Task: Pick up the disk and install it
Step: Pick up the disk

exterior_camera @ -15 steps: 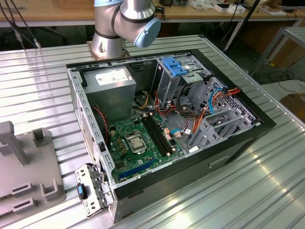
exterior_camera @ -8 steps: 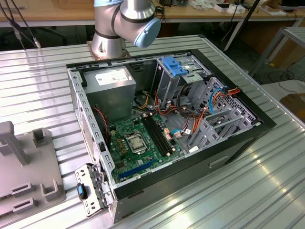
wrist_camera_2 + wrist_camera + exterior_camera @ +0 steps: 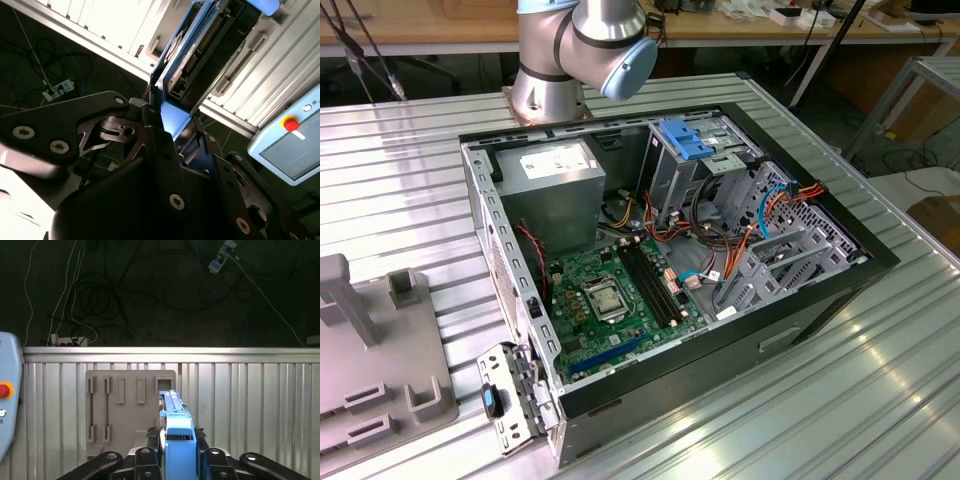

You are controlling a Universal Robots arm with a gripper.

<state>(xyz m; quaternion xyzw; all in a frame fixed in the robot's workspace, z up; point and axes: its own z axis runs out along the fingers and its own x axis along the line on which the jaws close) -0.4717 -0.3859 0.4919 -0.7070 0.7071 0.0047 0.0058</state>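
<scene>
In both wrist views my gripper (image 3: 177, 442) (image 3: 172, 120) is shut on the disk (image 3: 171, 402) (image 3: 192, 50), which shows edge-on. Its bright blue carrier rail sits between the two black fingers (image 3: 150, 445), and the dark drive body with its connector edge runs away from the gripper. The disk hangs above the ribbed metal table, over a grey fixture plate (image 3: 130, 410) with slots. In the exterior view the open computer case (image 3: 880, 262) lies on its side on the table, with the arm's base (image 3: 545, 85) behind it.
Inside the case are a green motherboard (image 3: 610, 300), a grey power supply (image 3: 555, 175), a light-blue ribbed bracket (image 3: 685, 140) on the drive cage and orange cables (image 3: 760, 225). The grey fixture plate (image 3: 370, 360) lies at the exterior view's left. A pendant with a red button (image 3: 290, 123) stands by the table.
</scene>
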